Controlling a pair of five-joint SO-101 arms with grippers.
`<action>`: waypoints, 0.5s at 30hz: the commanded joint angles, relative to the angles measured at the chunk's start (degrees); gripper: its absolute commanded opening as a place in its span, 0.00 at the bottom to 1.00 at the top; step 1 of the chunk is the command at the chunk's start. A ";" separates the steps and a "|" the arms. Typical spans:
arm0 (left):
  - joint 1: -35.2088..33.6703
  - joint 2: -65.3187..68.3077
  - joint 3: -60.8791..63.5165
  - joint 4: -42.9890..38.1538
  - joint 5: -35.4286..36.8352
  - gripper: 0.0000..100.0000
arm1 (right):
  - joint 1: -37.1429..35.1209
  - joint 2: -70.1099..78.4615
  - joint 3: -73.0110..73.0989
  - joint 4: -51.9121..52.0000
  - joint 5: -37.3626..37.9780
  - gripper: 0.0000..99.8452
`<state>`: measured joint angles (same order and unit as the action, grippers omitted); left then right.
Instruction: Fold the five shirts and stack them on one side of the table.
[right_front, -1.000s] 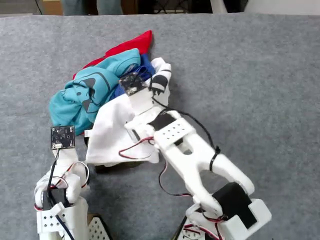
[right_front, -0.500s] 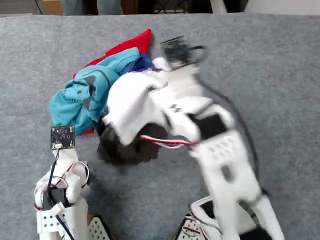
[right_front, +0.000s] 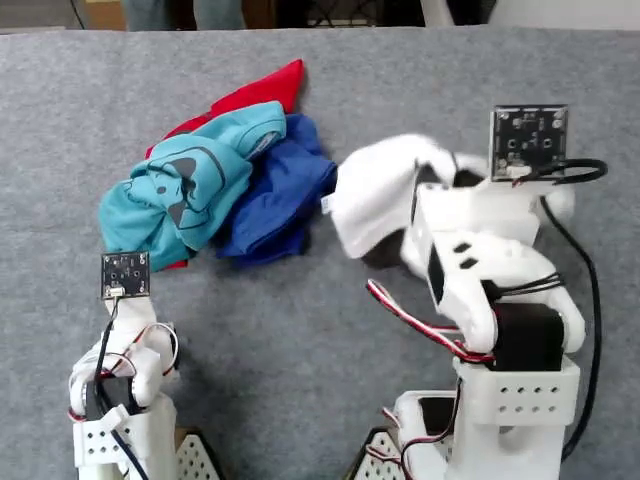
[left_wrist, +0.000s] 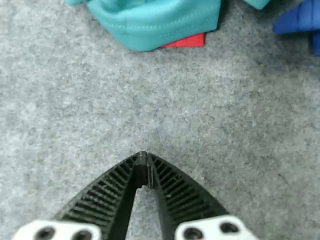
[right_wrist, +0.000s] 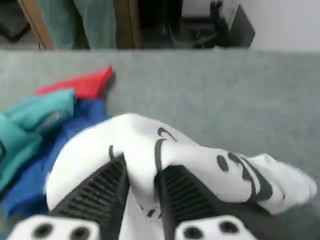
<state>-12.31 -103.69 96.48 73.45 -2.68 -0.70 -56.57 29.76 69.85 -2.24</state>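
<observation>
A white shirt (right_front: 375, 195) with black print hangs bunched from my right gripper (right_wrist: 142, 180), which is shut on it right of the table's middle. In the right wrist view the white shirt (right_wrist: 165, 155) drapes over both black fingers. At the back left lies a heap: a teal shirt (right_front: 175, 190) on top, a blue shirt (right_front: 275, 200) beside it and a red shirt (right_front: 250, 95) underneath. My left gripper (left_wrist: 145, 167) is shut on nothing, low over bare grey cloth near the front left, just short of the teal shirt (left_wrist: 155, 20) and a red corner (left_wrist: 185, 41).
The grey table cover (right_front: 560, 90) has free room along the right side and across the front middle. The right arm's white body (right_front: 500, 300) stands at the front right, the left arm's base (right_front: 120, 420) at the front left. A person's legs show beyond the table's far edge.
My right gripper has lifted the white shirt off the heap and swung it right, uncovering the blue shirt. The left arm has stayed still.
</observation>
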 joint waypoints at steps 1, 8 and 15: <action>0.48 -0.26 0.84 -0.62 -0.26 0.03 | -2.55 -1.19 3.12 5.45 0.18 0.01; 0.40 -0.26 0.84 -0.62 -0.26 0.03 | -3.34 -0.84 14.64 16.53 9.85 0.02; 0.48 -0.26 0.84 -0.62 -0.26 0.03 | -0.97 -1.19 10.86 21.71 20.31 0.36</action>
<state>-12.31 -103.69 96.48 73.45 -2.68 -2.64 -56.92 45.05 89.98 14.02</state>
